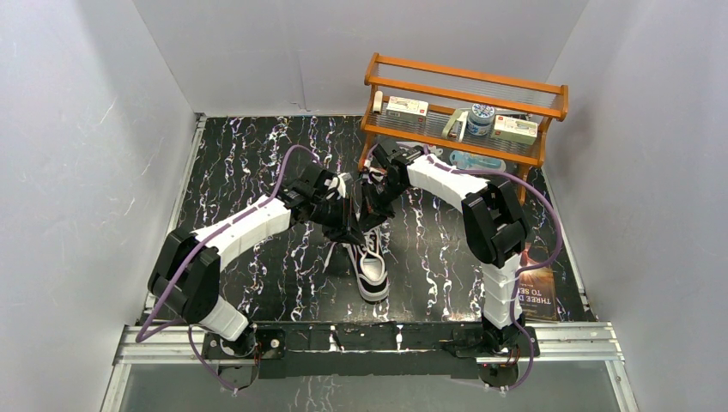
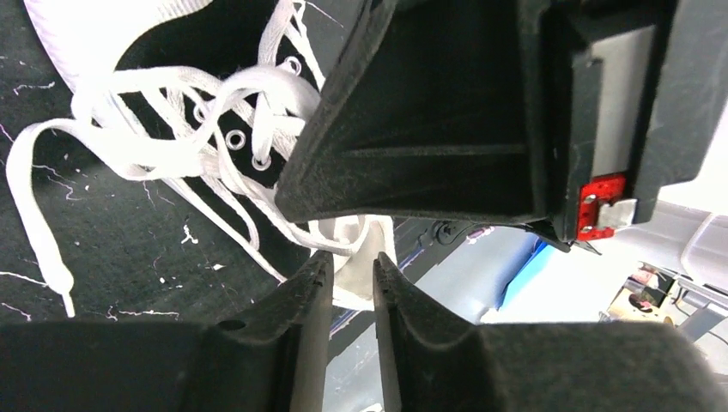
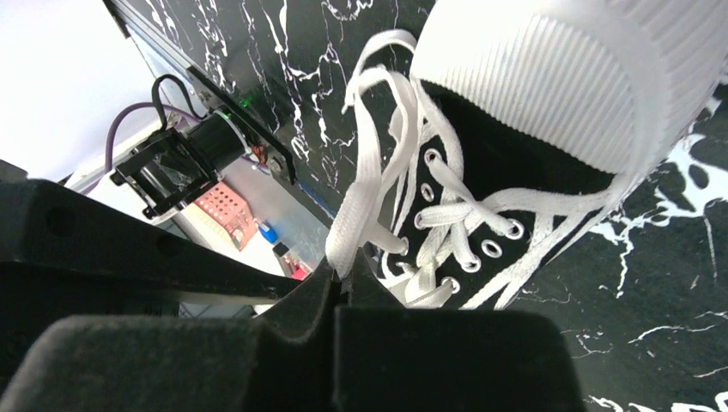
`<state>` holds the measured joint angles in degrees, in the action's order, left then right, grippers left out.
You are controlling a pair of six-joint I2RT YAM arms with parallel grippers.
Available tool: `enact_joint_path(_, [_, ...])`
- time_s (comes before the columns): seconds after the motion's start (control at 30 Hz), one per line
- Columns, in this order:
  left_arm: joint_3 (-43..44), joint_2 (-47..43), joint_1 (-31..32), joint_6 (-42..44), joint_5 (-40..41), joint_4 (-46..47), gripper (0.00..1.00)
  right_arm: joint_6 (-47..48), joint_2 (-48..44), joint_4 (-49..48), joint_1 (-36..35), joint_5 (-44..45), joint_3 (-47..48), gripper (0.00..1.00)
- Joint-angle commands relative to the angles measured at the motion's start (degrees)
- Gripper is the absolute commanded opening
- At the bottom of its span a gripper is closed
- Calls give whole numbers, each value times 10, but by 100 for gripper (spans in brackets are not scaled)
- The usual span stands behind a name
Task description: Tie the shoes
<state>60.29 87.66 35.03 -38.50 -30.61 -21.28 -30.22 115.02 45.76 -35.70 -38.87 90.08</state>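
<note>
Sneaker (image 1: 371, 266) sits mid-table (image 1: 249, 154), heel toward our bases, both arms converged over the lacing.

Right gripper (image 3: 339, 279) is pressed together on one white lace (image 3: 365, 163). The strand leaves the very tips and runs up over the eyelets.

Left gripper (image 2: 352, 273) has its fingers a narrow slit apart, and we see nothing in the slit. A lace loop (image 2: 343, 236) lies just off the tips. We see no knot. The other laces (image 2: 154, 137) sprawl loose across the tongue and onto the table.

Risks as we read them:
- The right pinch is at the fingertip edge, so a sideways pull could let the flat lace slide out.
- Nothing pins the shoe, and a hard tug likely drags or tips it.
- The left slit is tight and the strands overlap, so it is easy to close on air or on the wrong strand.
- The two grippers are nearly touching. The right one fills the left wrist view, so contact is plausible on any crossing move.
</note>
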Motion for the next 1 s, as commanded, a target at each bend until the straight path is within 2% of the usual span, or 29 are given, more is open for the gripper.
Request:
enact_joint_path(0.0, [4,-17,2,3,-12,7,24,4,6,41,1,-34,-1,0])
enact_joint_path(0.17, [-26,-29,2,-23,-13,36,35,5,5,53,2,-35,0,0])
enact_joint_path(0.4, [-49,-3,4,-69,-34,101,32,-13,-5,42,2,-37,-5,0])
enact_joint_path(0.5, [-49,0,4,-70,-36,107,26,-15,-6,39,2,-38,-5,0])
enact_joint_path(0.7, [-50,-5,4,-74,-47,92,0,-16,-19,27,6,-32,-4,0])
enact_joint_path(0.77, [-56,-24,4,-76,-53,79,0,-10,-21,24,8,-34,1,0])
enact_joint_path(0.8, [-59,-36,4,-77,-57,74,0,2,-22,33,10,-29,9,7])
enact_joint_path(0.9, [-66,-80,4,-82,-63,53,0,62,-34,96,19,38,45,40])
enact_joint_path(0.97, [-70,-98,4,-88,-79,50,0,89,-60,122,27,75,42,56])
